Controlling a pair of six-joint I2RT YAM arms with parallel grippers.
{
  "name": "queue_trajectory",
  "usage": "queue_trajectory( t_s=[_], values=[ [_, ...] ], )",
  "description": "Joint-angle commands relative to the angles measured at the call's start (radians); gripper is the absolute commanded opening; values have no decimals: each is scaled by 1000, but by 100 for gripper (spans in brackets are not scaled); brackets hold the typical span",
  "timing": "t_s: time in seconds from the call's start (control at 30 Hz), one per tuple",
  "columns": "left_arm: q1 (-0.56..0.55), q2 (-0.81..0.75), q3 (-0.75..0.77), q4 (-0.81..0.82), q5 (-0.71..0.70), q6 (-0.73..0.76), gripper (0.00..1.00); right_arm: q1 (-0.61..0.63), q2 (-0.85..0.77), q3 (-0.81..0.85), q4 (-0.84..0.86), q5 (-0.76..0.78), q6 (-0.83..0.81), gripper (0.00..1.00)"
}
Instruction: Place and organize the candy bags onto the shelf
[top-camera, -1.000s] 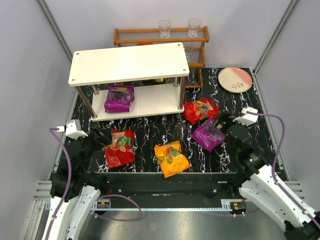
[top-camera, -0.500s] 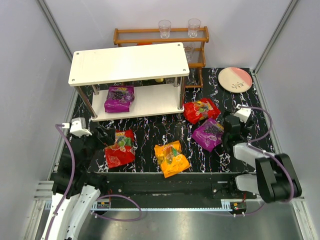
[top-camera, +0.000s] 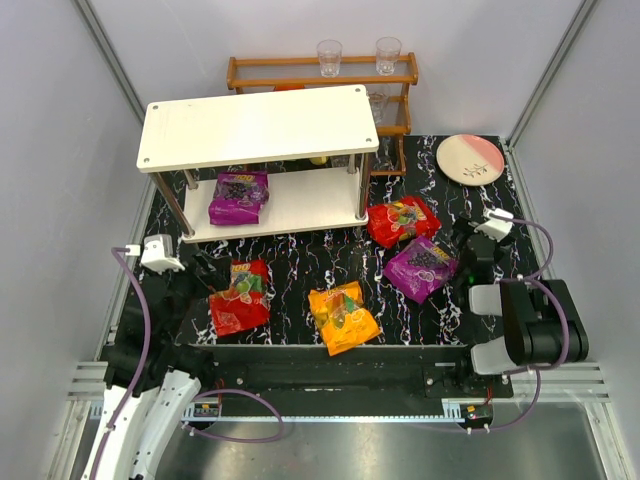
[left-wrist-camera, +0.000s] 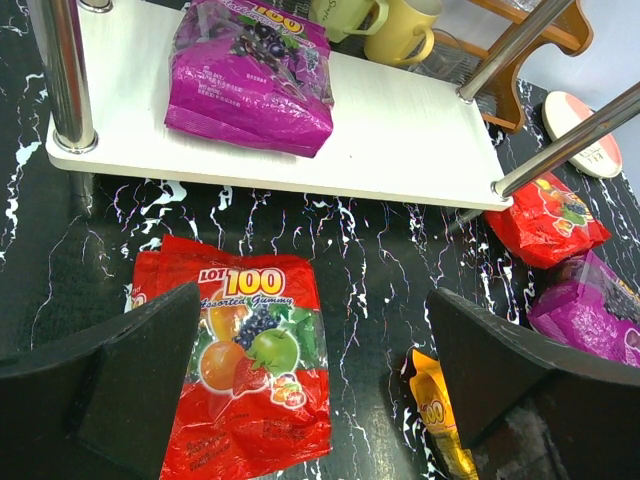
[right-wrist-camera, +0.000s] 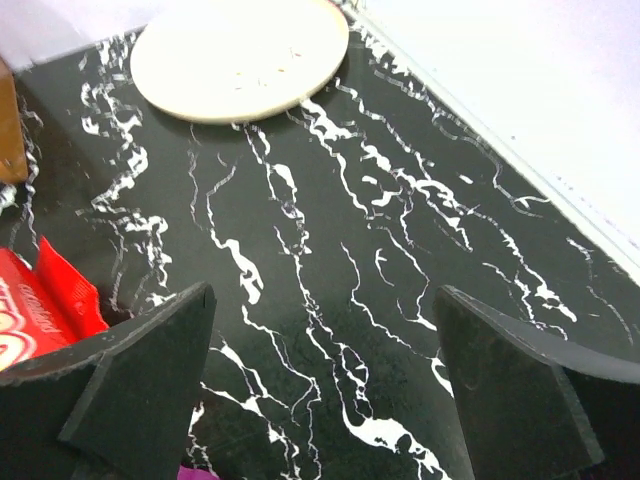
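Note:
The white shelf (top-camera: 258, 128) stands at the back left, and one purple candy bag (top-camera: 239, 197) lies on its lower board (left-wrist-camera: 400, 140). On the black table lie a red bag (top-camera: 239, 296), an orange bag (top-camera: 343, 316), a second red bag (top-camera: 402, 220) and a second purple bag (top-camera: 420, 267). My left gripper (top-camera: 207, 270) hovers open by the left red bag (left-wrist-camera: 245, 370), which lies well below its fingers (left-wrist-camera: 130, 380), untouched. My right gripper (top-camera: 466, 246) stands open just right of the purple bag, over bare table (right-wrist-camera: 325, 390).
A brown wooden rack (top-camera: 320, 75) with clear glasses stands behind the shelf, with mugs (left-wrist-camera: 395, 25) beside it. A pale plate (top-camera: 469, 158) lies at the back right. Grey walls close in on both sides. The right arm is folded back near the front right.
The right arm has folded back toward its base and its gripper has drawn a little right of the purple bag. The left gripper has edged slightly to the right.

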Motion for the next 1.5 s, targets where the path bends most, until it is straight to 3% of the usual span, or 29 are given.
queue_trajectory(
  t_s=[0.0,0.03,0.1,0.17,0.27,0.4,0.57,0.87,1.47],
  values=[
    [-3,17,1,52,23,15,99,-37,71,68,36,-175,1,100],
    [-3,16,-1,52,21,15,99,-37,100,76,18,-186,0,100],
    [-3,14,-2,58,20,14,99,-37,163,70,153,-265,-45,100],
    [-3,19,-16,70,21,10,99,-38,119,98,2,-307,-46,100],
    [-3,54,-56,131,44,1,99,-37,139,70,107,-298,-47,100],
    [-3,131,-94,283,103,-28,99,-38,139,89,66,-304,-54,100],
    [-3,186,-116,331,97,-6,99,-37,140,85,78,-303,-51,100],
    [-11,197,-312,463,166,-82,98,-37,142,83,75,-303,-53,100],
    [-141,201,-335,438,75,7,99,-37,140,85,77,-303,-53,100]
  ],
)
